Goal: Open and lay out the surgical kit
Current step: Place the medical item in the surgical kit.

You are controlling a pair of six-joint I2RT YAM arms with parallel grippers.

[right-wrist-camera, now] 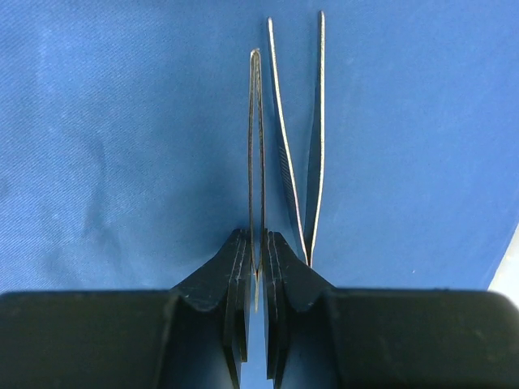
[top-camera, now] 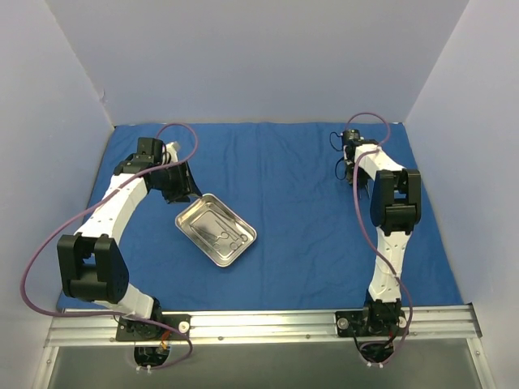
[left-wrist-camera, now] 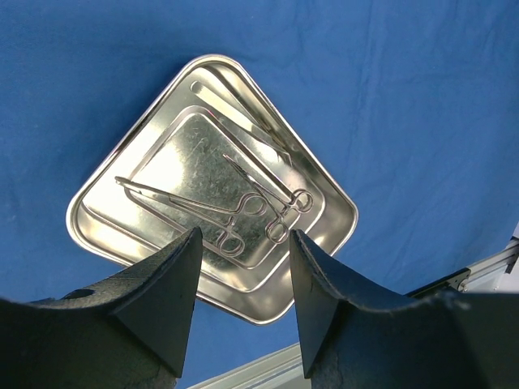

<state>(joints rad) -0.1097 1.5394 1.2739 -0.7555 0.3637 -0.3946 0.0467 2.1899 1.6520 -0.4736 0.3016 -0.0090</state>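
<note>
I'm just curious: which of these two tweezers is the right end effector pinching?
The closed tweezers, squeezed in the right end effector; the splayed tweezers lie free beside them.

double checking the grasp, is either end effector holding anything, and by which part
The right end effector pinches thin metal tweezers near one end, the rest pointing out ahead. The left end effector is open above the steel tray, holding nothing.
</note>
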